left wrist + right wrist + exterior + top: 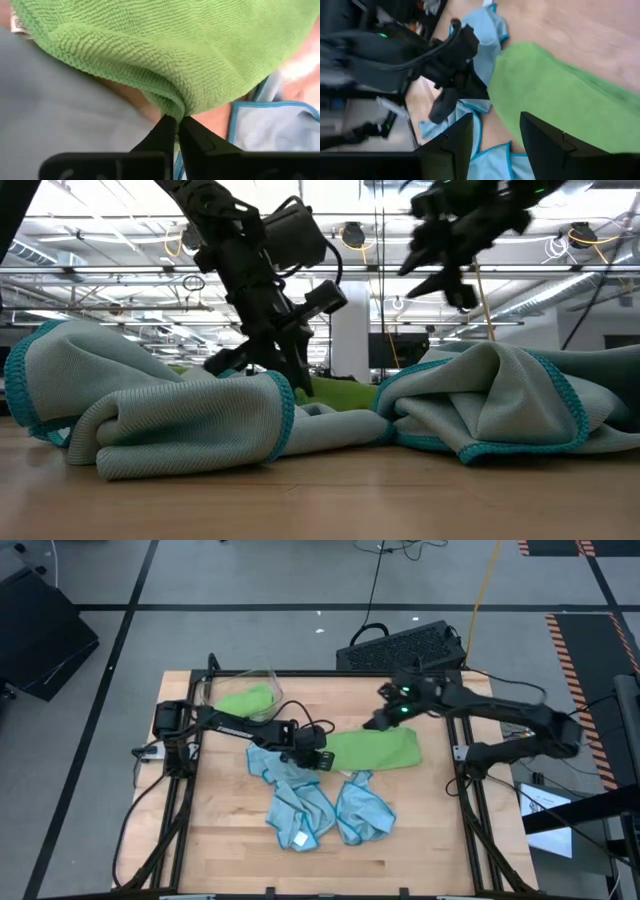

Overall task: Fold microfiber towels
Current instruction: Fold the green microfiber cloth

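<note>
The left fingers [176, 131] were pressed together on the near edge of a green towel [372, 749], pinched at the end of the cloth closest to that arm, as the left wrist view showed. The towel was laid out flat on the table [230, 840], its long axis running across from the left arm toward the right. At the middle of its back edge the right fingers [495, 137] were held parted above the cloth, grasping nothing. The left arm was judged the one placed to carry its end over toward the right. From above, the blue towels [305, 805] were seen heaped just in front of the green one, and a second green towel [246, 700] in a clear bin [268, 676]. Only the wrist view revealed the pinch; the low view was largely blocked by blue folds.
</note>
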